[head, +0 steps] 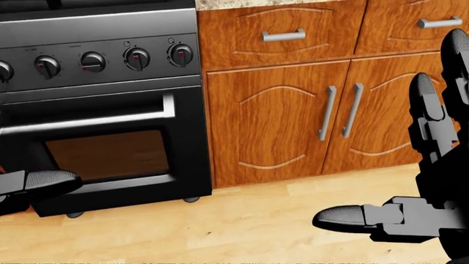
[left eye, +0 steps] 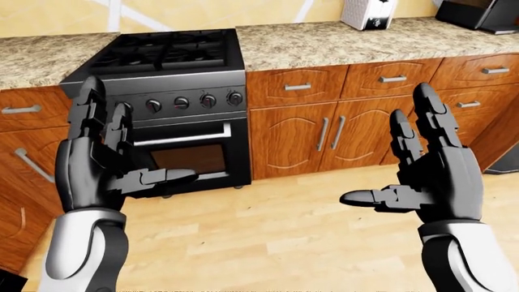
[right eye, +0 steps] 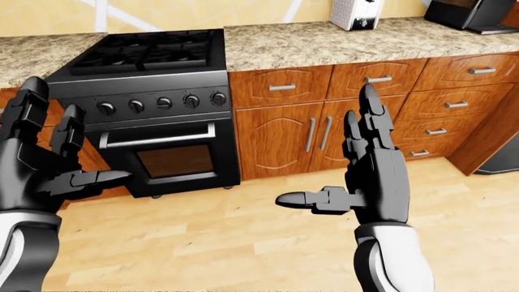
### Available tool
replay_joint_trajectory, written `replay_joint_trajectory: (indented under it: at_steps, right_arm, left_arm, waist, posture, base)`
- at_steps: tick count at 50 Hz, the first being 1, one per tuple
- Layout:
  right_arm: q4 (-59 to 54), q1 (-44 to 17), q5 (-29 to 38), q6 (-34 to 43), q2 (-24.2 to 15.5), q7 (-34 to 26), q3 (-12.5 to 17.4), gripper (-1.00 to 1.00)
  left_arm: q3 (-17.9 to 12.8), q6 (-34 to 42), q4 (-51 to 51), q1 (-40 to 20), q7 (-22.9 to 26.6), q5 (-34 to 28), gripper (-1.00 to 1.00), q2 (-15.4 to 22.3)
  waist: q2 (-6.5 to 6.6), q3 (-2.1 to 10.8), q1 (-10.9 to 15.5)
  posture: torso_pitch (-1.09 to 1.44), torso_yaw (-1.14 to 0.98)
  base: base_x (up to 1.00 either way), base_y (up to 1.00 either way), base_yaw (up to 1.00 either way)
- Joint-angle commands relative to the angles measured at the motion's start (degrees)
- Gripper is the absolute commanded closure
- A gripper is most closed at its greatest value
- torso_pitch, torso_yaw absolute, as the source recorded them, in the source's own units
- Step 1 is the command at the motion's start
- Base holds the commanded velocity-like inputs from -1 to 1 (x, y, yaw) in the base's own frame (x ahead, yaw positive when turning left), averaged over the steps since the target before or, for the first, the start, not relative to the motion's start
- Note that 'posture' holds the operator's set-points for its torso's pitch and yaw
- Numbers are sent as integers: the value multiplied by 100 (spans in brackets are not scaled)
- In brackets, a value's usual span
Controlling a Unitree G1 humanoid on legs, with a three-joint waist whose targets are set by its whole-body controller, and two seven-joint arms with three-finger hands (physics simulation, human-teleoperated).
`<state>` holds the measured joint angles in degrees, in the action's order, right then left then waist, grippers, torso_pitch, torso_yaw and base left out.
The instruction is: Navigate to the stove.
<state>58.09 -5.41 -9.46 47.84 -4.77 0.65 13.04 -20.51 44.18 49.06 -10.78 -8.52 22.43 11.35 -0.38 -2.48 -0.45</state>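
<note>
Left hand point(left eye: 101, 164), right hand point(left eye: 430, 176) raised, fingers spread, holding nothing. Black stove point(left eye: 174, 103) beyond left hand, between wooden cabinets point(left eye: 324, 131) under granite counter point(left eye: 341, 42). Approach seemingly well along; floor point(left eye: 268, 225) gap left to close.

We look through three cameras on the head, all facing the kitchen units over our raised arms. The two eye views sit high and wide, taking in the stove point(left eye: 170, 103), the granite counter point(left eye: 341, 42) and the wooden floor point(left eye: 275, 231). They share nearly the same scene, the right-eye one shifted slightly sideways. The head view points lower and sits much nearer in framing: it shows only the stove's knob panel point(head: 95, 60) and oven door, the cabinet doors point(head: 293, 121) beside it, and a strip of floor, all of which the eye views also hold.
</note>
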Motion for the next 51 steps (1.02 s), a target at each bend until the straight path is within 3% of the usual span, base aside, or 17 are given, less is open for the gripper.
replay_joint_trajectory:
  at_steps: [1,4,6,10,14,15,17,18,19,26,30,31,34,38,40,42,51]
  right_arm:
    - [133,-78,3,-153,-33,8,25,-100]
    - [112,-73,6,-174,-31,4,23,-100]
    - [128,-77,-4,-153,-30,5,34,-100]
    - [114,-78,0,-166,-32,3,20,-100]
    - [104,-88,0,-165,-38,1,26,-100]
    - [103,-88,-1,-166,-37,0,27,-100]
    - [92,-84,-2,-174,-36,-2,27,-100]
    - [75,-68,2,-200,-32,-7,23,-100]
    - [68,-59,4,-213,-29,-10,20,-100]
    - [50,-31,16,-252,-26,-21,18,-100]
    - [11,-15,31,-300,-17,-30,10,-100]
    - [0,-4,33,-317,-13,-34,10,-100]
    - [0,4,41,-325,-9,-34,0,-100]
    - [30,10,46,-301,-1,-28,-4,-100]
    - [37,12,48,-299,2,-29,-9,-100]
    - [37,11,51,-297,3,-28,-10,-100]
    - [28,1,37,-274,-5,-38,12,-100]
  left_arm:
    - [-15,-142,162,-109,23,30,-100,37]
    - [-14,-147,157,-109,23,29,-100,37]
    - [-10,-151,155,-104,24,26,-100,37]
    - [-9,-121,176,-117,13,32,-100,39]
    - [31,-174,152,-91,34,-18,-100,20]
    - [27,-176,146,-95,38,-17,-100,19]
    - [25,-152,156,-102,27,-10,-100,14]
    - [41,-151,173,-86,27,-24,-100,11]
    - [41,-150,179,-84,31,-23,-100,7]
    - [46,-200,140,-71,56,-42,-100,-8]
    - [68,-255,102,-48,82,-82,-100,-22]
    - [75,-266,95,-41,89,-92,-100,-26]
    - [53,-242,109,-46,92,-82,-100,-27]
    - [40,-234,121,-41,97,-66,-100,-29]
    - [38,-226,131,-32,98,-65,-100,-31]
    - [21,-198,145,-47,88,-44,-100,-28]
    - [54,-202,144,-43,86,-60,-100,-31]
  waist:
    - [8,52,-14]
    - [-294,95,-23]
    - [-175,86,-72]
    - [-191,175,-9]
    - [114,68,-39]
    - [256,89,-48]
    - [798,248,-4]
    - [395,90,18]
    - [474,82,15]
    - [60,65,3]
    - [-352,125,-10]
    - [-168,92,-76]
    - [-252,167,-33]
    - [-46,91,-25]
    - [160,65,-46]
    - [632,201,-41]
    - [42,56,-3]
  posture:
    - [0,0]
    - [0,0]
    - [0,0]
    - [0,0]
    - [0,0]
    - [0,0]
    - [0,0]
    - [0,0]
    - [0,0]
    - [0,0]
    - [0,0]
    - [0,0]
    - [0,0]
    - [0,0]
    - [0,0]
    - [0,0]
    - [0,0]
  base:
    - [0,36,0]
    - [0,36,0]
    - [0,37,0]
    - [0,36,0]
    - [0,37,0]
    - [0,36,0]
    - [0,37,0]
    - [0,36,0]
    - [0,37,0]
    - [0,36,0]
    - [0,37,0]
    - [0,37,0]
    - [0,37,0]
    - [0,36,0]
    - [0,36,0]
    - [0,37,0]
    - [0,36,0]
